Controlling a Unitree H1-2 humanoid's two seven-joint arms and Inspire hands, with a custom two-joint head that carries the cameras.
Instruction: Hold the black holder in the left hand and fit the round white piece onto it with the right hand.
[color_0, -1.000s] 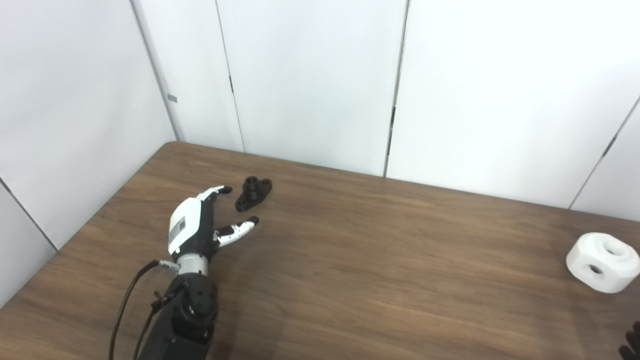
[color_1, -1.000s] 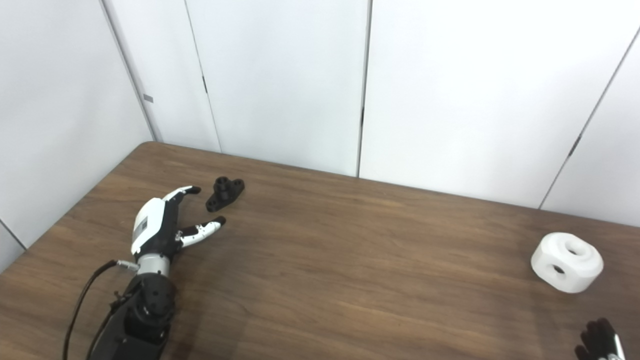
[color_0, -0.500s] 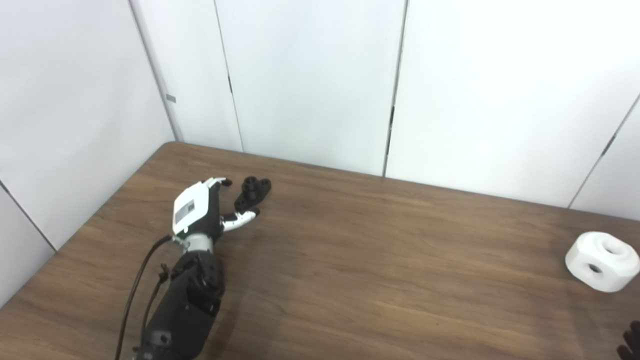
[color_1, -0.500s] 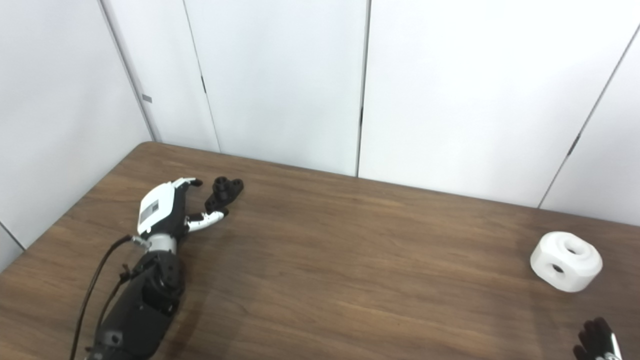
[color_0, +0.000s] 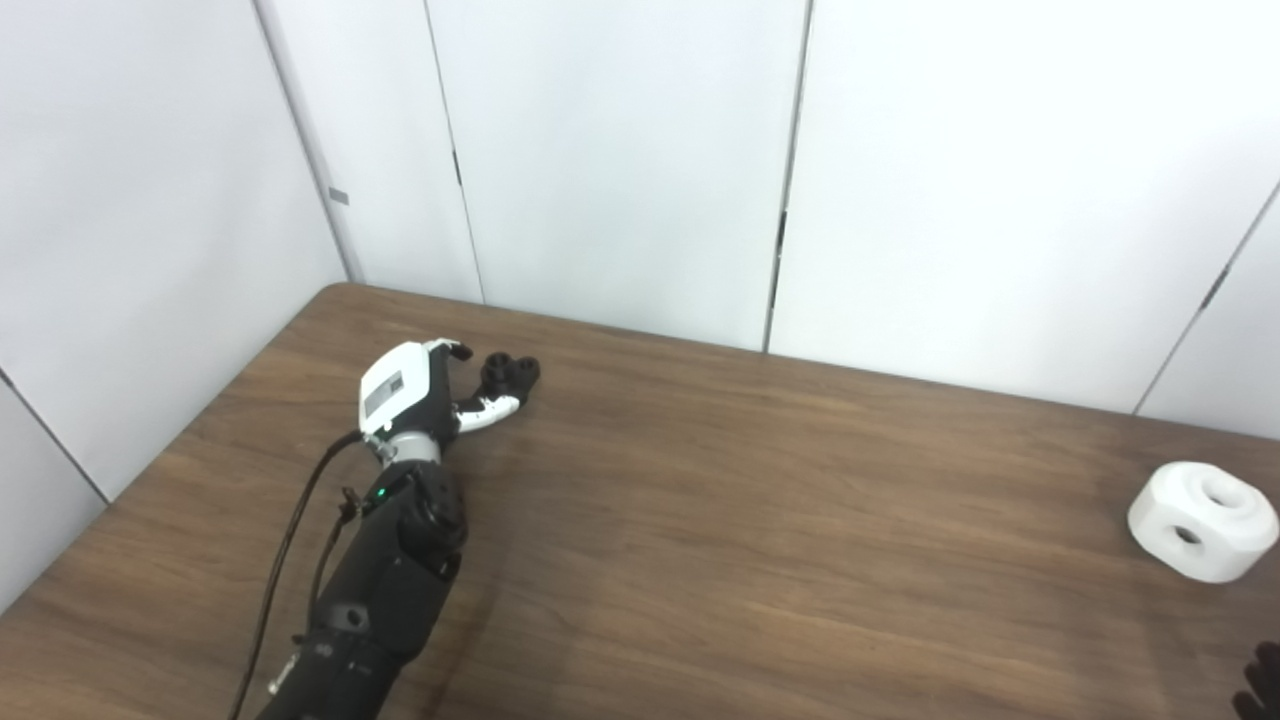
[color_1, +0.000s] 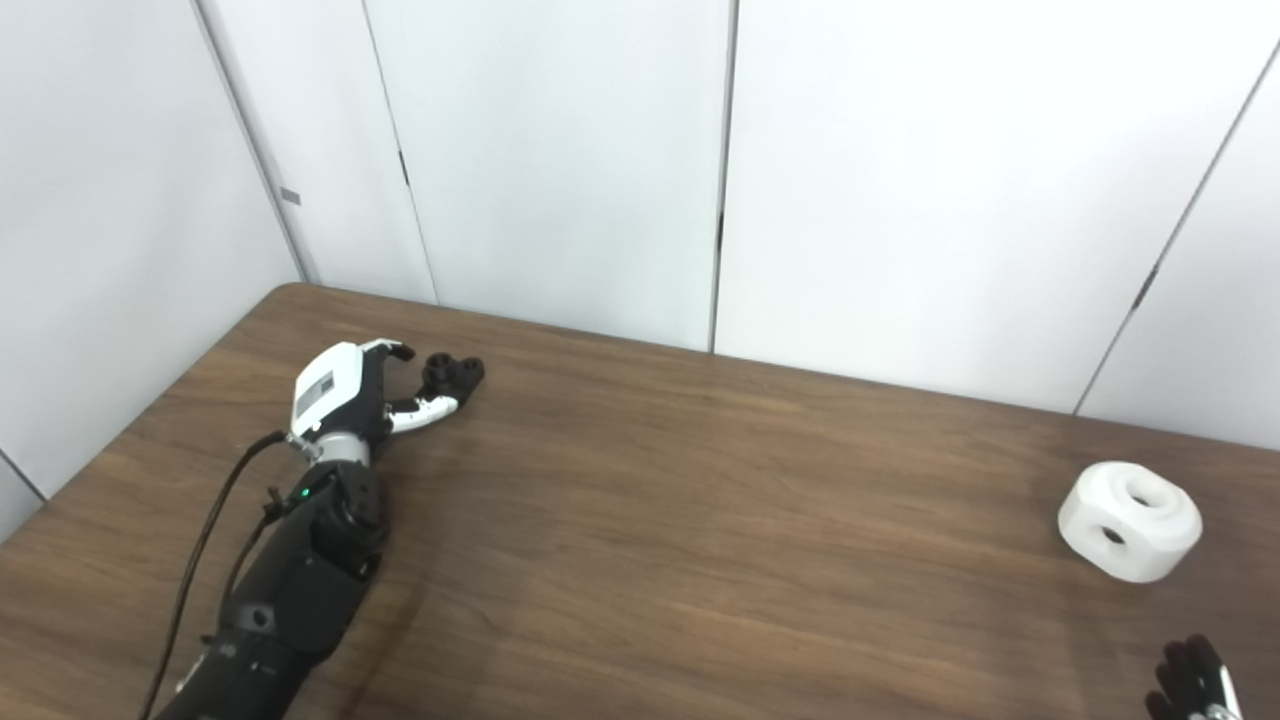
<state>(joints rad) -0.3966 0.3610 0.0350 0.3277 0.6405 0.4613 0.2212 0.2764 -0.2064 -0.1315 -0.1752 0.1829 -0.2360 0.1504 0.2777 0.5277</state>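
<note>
On the far left part of the brown wooden table (color_0: 760, 520), in the left eye view, the left hand (color_0: 415, 390) is seen stretched forward from its dark forearm, with the black holder (color_0: 508, 372) lying at its front. The fingers (color_0: 448, 348) are open just to the left of the holder, and the thumb (color_0: 492, 410) is laid along its near side. The fingers and thumb are set apart around the piece, and whether it is yet pinched cannot be told; the holder appears to rest on the table. The round white piece (color_0: 1204, 520) is seen well apart from it, at the far right of the table, with one hole facing up and another in its side. Only dark fingertips of the right hand (color_0: 1262, 682) are shown at the bottom right corner, so its state cannot be told.

In the right eye view, the same arrangement is given from a little to the side. The left hand (color_1: 350, 395) is placed at the holder (color_1: 452, 372), with a gap visible between fingers and thumb. The white piece (color_1: 1130, 520) is seen resting alone near the right edge. More of the right hand (color_1: 1195, 682) is shown low in the corner, its dark fingers raised and slightly spread, touching nothing.
</note>
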